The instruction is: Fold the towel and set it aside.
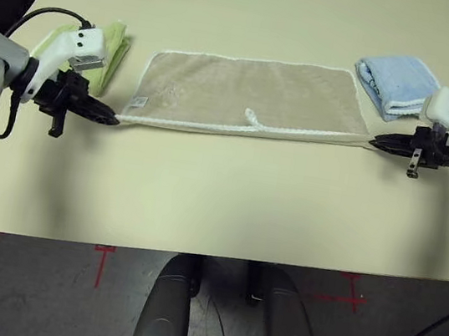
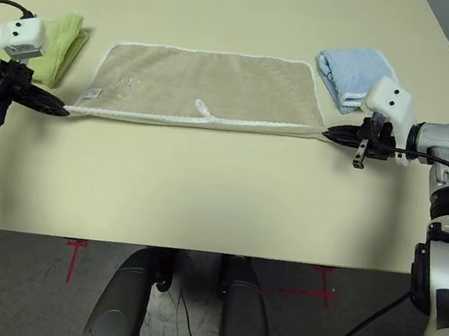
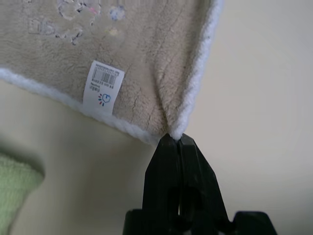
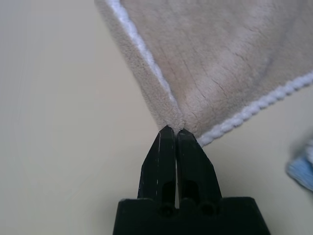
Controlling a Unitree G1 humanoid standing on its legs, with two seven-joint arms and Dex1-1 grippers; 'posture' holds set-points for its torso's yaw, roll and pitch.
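Green towel [image 1: 107, 47] left, blue towel [image 1: 398, 82] right.

The beige terry towel [image 1: 252, 96], white-edged with a small white label and loop, lies unfolded lengthwise across the table, its near corners pulled taut sideways.

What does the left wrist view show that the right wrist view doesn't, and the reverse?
Left wrist alone: the towel's small white label, faint stitched marks above it, and a bit of the green towel. Right wrist alone: an edge of the blue towel. Shared: each hand, left and right, shut on a white-edged corner of the tan towel, over the cream table.
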